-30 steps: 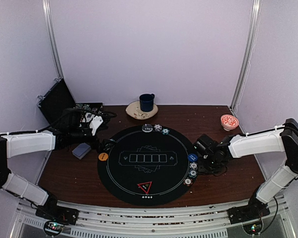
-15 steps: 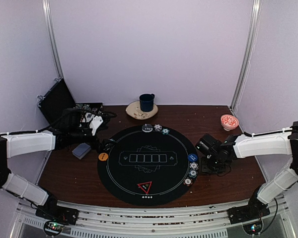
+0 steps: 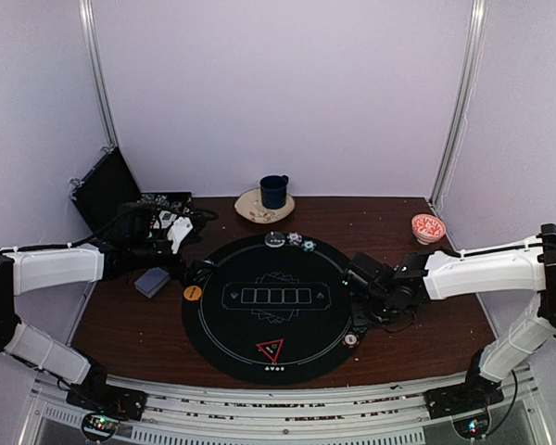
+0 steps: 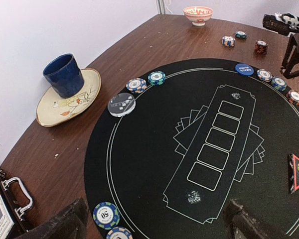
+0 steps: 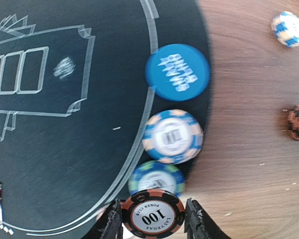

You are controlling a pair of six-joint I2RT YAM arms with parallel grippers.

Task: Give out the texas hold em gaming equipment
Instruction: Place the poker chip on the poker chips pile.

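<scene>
Dark brown table (image 3: 380,218) inside a pale-walled booth, with a round black poker mat (image 3: 227,334) at its centre. At far left a black case (image 3: 107,190) stands open. My left gripper (image 4: 157,224) hovers low over the mat's left rim, fingers spread wide with nothing between them. Just beside it on the wood lies the grey-blue deck of cards (image 3: 152,281), not yet dealt. An orange disc (image 3: 193,293) sits on the rim nearby.

Five outlined card boxes (image 4: 212,147) in the mat's middle are bare. At the far rim a grey disc (image 4: 121,104) and two striped chips (image 4: 136,85) seem to mark a player's seat. Behind them a blue mug (image 4: 65,74) stands on a plate (image 4: 87,97). A red-edged triangle (image 3: 271,350) lies at the near rim.

On the right rim a blue disc (image 5: 177,72) heads a row of chips (image 5: 172,136). My right gripper (image 5: 153,219) holds another, a black chip marked 100 (image 5: 152,213), above the row. Its fingers sit at both edges, pinching it. Loose chips (image 5: 289,29) and a red bowl (image 3: 427,227) lie further right.
</scene>
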